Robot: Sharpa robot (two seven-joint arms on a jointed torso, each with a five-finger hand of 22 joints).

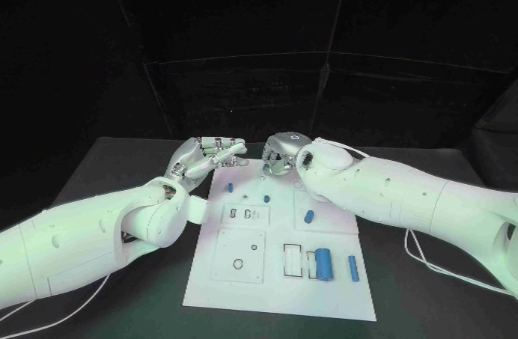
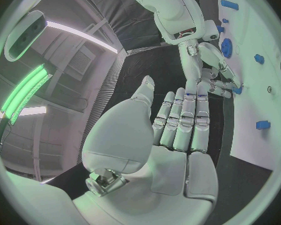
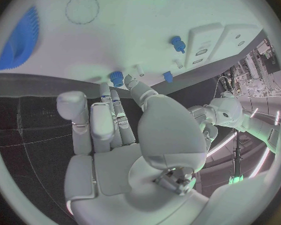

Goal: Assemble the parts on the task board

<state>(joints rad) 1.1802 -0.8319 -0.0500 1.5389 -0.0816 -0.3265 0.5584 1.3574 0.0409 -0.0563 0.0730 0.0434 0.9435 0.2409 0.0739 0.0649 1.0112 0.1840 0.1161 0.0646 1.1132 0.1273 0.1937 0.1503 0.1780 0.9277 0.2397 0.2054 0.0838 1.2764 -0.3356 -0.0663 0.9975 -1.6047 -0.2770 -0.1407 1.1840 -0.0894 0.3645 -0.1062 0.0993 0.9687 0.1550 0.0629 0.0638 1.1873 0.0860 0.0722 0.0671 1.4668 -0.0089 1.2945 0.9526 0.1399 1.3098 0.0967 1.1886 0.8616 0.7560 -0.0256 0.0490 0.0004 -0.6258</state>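
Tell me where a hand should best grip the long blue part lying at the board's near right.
Probably across the middle of the long blue part, from above. It lies flat on the task board, lengthwise toward the robot, its long sides free: the fatter blue cylinder lies apart.

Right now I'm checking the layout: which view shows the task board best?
The head view: nearly all of the task board, from above. The left wrist view catches one edge strip; the right wrist view, a curved stretch.
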